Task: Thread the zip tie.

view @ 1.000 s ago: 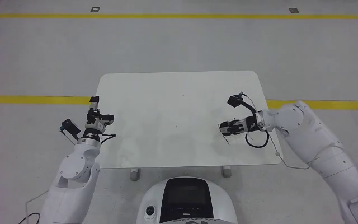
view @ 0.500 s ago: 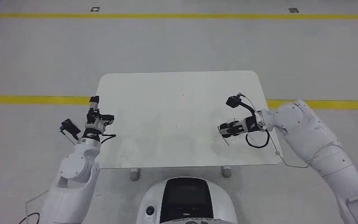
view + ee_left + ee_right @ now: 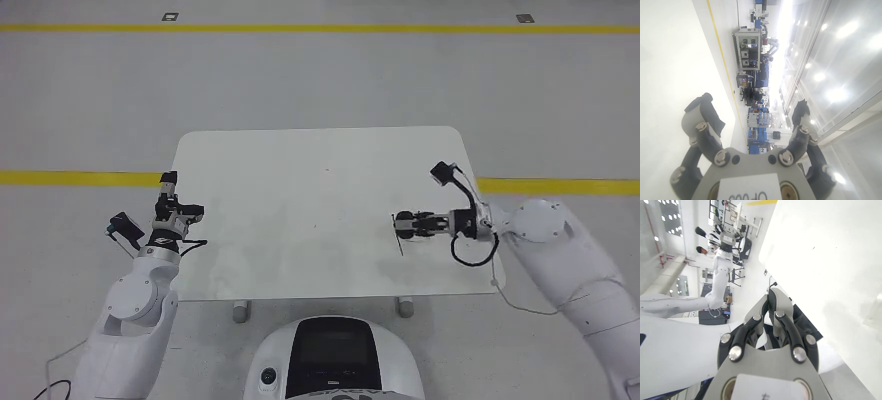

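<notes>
A thin black zip tie (image 3: 398, 238) sticks out from the tip of my right gripper (image 3: 401, 222), which is shut on it over the right part of the white table (image 3: 300, 180). In the right wrist view the fingers (image 3: 772, 298) are pressed together and a thin black strand of the zip tie (image 3: 770, 284) pokes out beyond them. My left gripper (image 3: 178, 197) sits at the table's left edge. It is open with nothing between its fingers (image 3: 704, 109), and it points out toward the room.
The table top carries nothing else, only faint specks. Yellow floor lines (image 3: 320, 28) run behind the table and level with its middle. Another white robot (image 3: 721, 262) and workbenches stand far off in the room.
My right arm has swung its wrist and elbow outward to the right, levelling the gripper. Its tip and the zip tie rose a little, with hardly any sideways shift. The left arm has not moved.
</notes>
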